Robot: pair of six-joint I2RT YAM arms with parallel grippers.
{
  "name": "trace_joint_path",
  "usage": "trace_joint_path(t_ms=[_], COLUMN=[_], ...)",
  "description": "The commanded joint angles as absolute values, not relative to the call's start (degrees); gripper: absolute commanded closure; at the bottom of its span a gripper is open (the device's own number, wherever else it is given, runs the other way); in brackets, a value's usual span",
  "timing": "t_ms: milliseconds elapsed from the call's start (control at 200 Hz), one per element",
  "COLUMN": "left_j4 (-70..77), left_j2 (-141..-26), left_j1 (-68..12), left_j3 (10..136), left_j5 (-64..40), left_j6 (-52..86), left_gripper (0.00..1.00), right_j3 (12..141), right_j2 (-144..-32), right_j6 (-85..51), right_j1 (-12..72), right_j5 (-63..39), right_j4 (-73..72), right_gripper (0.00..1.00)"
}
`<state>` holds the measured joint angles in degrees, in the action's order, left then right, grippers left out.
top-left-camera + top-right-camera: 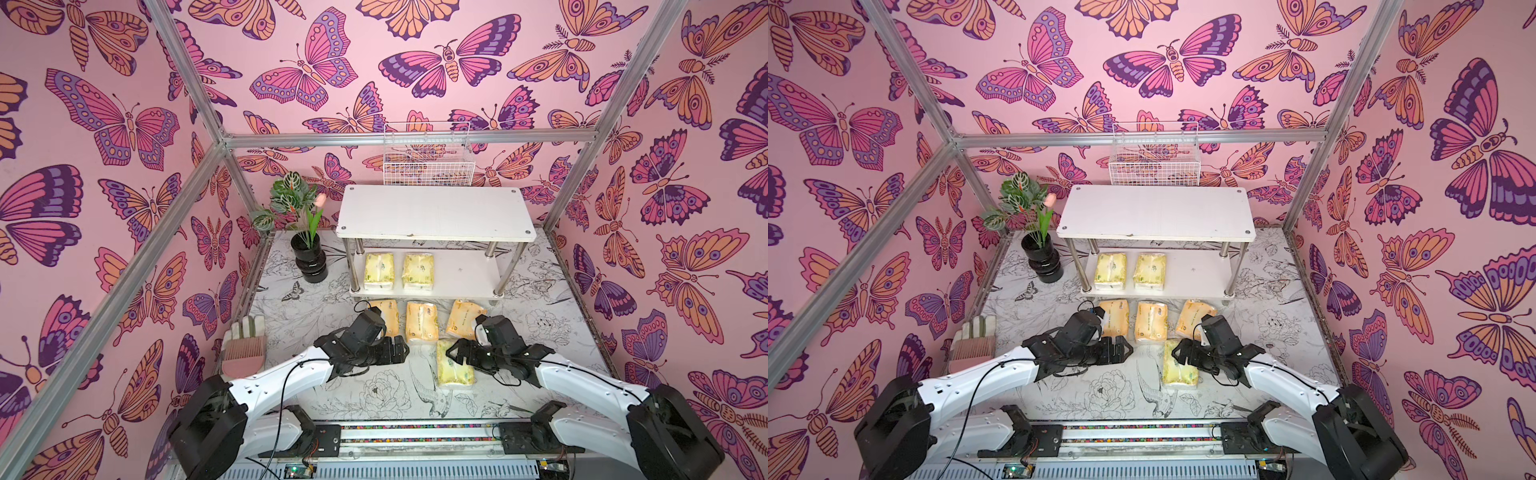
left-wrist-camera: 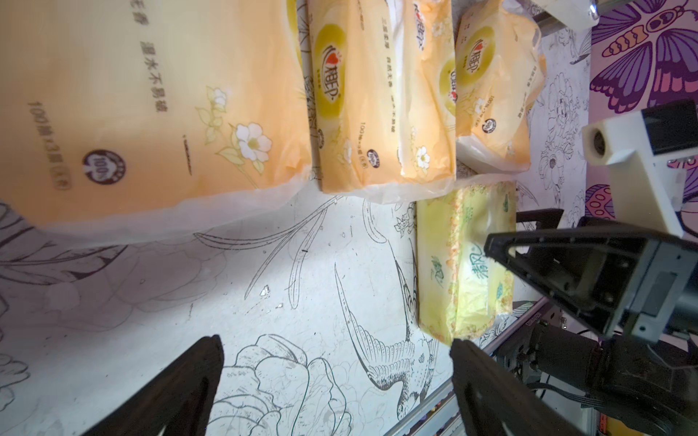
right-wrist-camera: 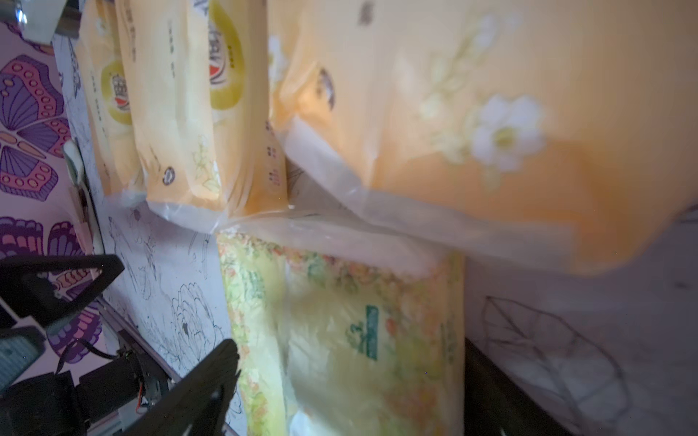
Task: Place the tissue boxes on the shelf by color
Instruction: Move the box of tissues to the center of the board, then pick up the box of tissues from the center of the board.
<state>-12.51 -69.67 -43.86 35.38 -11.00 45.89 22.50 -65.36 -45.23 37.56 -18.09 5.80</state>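
on the lower tier of the white two-tier shelf with chrome tube legs [image 1: 436,212], toward its left end, two pale yellow-green plastic-wrapped tissue packs lie side by side, the left one [image 1: 379,270] and the right one [image 1: 418,271]. just in front of the shelf, on the white table printed with line-drawn flowers and birds [image 1: 374,395], three orange-yellow plastic-wrapped tissue packs lie in a row: the left orange pack [image 1: 387,318], partly under the left arm, the middle orange pack [image 1: 421,322] and the right orange pack [image 1: 463,318]. nearer the robot lies the third pale yellow-green pack [image 1: 451,372], flat on the table, its far end touching the clear wrapper edges of the orange packs.

the right gripper [image 1: 453,353] hangs over that pack with jaws spread wide. in the right wrist view its black fingers [image 3: 211,385] stand one on each side of the pack; whether they press it cannot be told. the left gripper [image 2: 336,377] hovers low over bare table beside the pack, released, nothing between its fingers.

a black ribbed vase of green leaves [image 1: 309,266] stands left of the shelf.
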Motion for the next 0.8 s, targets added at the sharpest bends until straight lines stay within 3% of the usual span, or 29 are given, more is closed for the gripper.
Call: trace_joint_path(t_ms=[0, 190, 581, 796], left_j4=[-9.53, -6.8, 4.3, 8.34], left_j2=[-71.68, -76.56, -85.5, -89.07], left_j1=[-44.01, -44.03, -44.52, -46.0], left_j3=[35.84, 36.81, 38.41, 39.11], left_j5=[-12.57, -15.03, -22.94, -25.11], left_j6=[45.38, 45.35, 47.37, 48.89], left_gripper=[0.0, 0.0, 0.01, 0.01], right_j3=[23.9, 23.55, 12.3, 8.02], right_j2=[-66.98, -66.68, -44.12, -41.77], right_j6=[-47.92, -52.35, -58.65, -61.86], right_j1=[41.6, 45.83, 45.81, 45.83], right_j5=[-16.98, -16.16, -15.47, -16.7], right_j4=[2.64, 0.03, 9.1, 4.95], right_gripper=[0.11, 0.1, 0.08, 0.09])
